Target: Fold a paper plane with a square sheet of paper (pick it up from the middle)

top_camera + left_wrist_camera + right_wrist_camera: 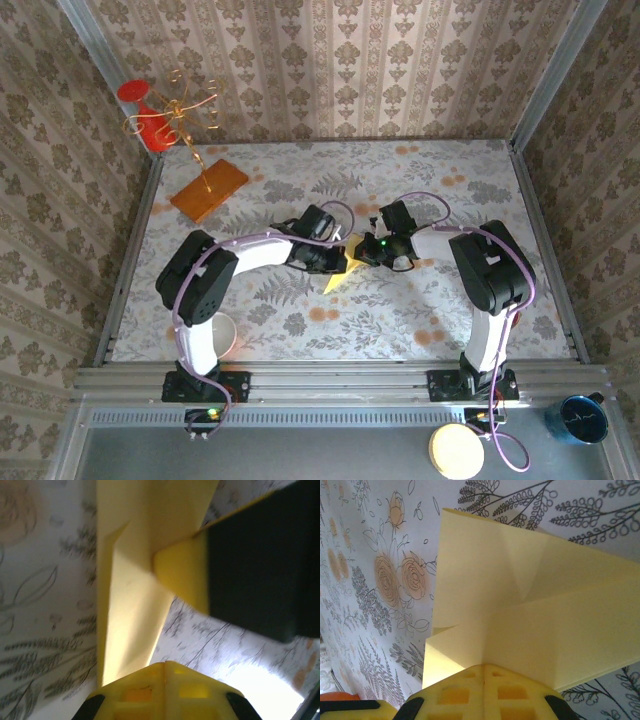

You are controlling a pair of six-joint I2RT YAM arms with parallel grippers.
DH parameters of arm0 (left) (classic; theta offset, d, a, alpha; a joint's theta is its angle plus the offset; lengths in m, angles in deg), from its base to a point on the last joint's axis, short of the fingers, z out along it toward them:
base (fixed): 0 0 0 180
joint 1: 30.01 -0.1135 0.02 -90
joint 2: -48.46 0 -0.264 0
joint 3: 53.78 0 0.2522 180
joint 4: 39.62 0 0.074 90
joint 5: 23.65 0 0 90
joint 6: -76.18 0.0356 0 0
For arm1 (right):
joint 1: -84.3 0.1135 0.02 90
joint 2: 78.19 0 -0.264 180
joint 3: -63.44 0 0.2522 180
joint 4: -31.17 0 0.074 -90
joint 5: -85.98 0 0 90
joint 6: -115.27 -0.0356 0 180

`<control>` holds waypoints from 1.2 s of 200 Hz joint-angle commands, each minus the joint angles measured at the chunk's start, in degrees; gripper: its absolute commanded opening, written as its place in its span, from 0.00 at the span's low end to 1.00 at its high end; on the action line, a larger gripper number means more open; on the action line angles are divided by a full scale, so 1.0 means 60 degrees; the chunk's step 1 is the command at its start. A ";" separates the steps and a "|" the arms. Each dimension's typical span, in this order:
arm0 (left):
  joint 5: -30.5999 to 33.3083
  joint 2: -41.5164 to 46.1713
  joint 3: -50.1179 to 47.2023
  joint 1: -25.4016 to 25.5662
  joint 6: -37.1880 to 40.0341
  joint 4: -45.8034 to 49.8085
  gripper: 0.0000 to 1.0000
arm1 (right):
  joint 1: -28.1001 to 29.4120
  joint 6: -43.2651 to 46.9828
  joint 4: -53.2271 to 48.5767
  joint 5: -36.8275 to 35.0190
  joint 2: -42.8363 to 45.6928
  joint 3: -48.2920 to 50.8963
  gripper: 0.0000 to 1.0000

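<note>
The pale-yellow sheet of paper [333, 281] is folded into a narrow pointed shape at the middle of the table, its tip toward the near edge. My left gripper [342, 259] and right gripper [363, 250] meet tip to tip over it. In the left wrist view the left gripper [165, 664] is shut, its tip on the edge of a long folded flap of the paper [130, 605]; one of the right gripper's yellow fingers [182, 575] presses the paper just ahead. In the right wrist view the right gripper [484, 666] is shut on a raised crease of the layered paper [520, 595].
An orange board [208, 188] with a gold wire stand sits at the back left, with red pieces [145, 110] behind it in the corner. A white bowl [224, 335] stands by the left arm's base. Below the table edge are a pale disc [456, 450] and a blue cup [582, 418].
</note>
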 commanded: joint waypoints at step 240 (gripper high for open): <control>-0.0985 0.1431 -0.2565 -0.0204 0.0754 0.0061 0.00 | -0.0183 0.0260 -0.1407 -0.0296 -0.0373 -0.0264 0.03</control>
